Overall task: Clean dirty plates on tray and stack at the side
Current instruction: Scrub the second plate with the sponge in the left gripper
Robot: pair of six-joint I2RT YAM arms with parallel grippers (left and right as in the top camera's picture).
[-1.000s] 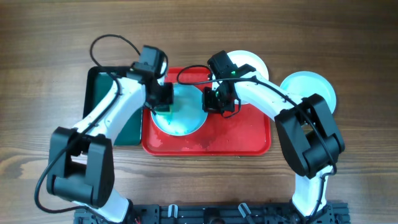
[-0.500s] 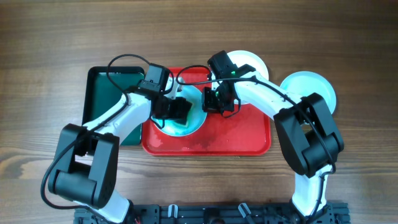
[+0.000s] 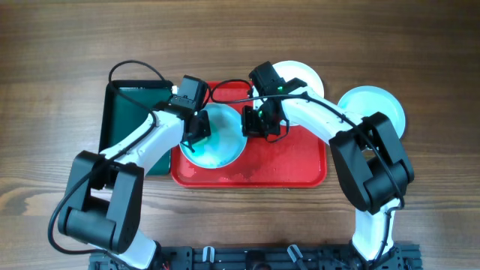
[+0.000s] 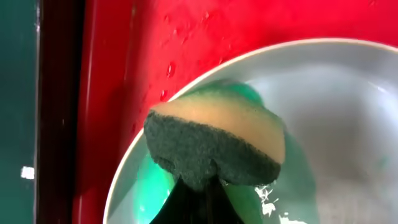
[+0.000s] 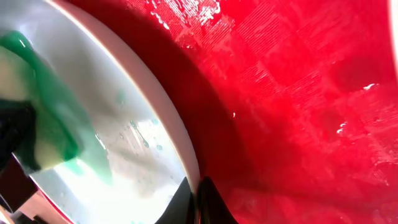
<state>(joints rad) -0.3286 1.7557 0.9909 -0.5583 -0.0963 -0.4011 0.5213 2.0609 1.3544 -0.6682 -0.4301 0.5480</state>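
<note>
Sponge (image 4: pixel 214 149) leftward; seemingly 3 plates (image 3: pixel 225 147).

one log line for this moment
left jaws: shut on sponge, over plate | right jaws: shut on plate rim | plate: on tray, smeared green

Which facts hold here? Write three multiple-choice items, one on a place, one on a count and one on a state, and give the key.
1. Where is the plate under the sponge?
A) on top of another plate
B) on the red tray
C) held in the air

2. How many plates show from overhead?
A) three
B) one
C) five

3. The left gripper is:
A) open and empty
B) shut on a plate's rim
C) shut on the sponge

Key:
1 B: the red tray shows around the plate.
2 A: the other two plates lie to its right.
3 C: the sponge sits pinched at the gripper's fingertips.
</note>
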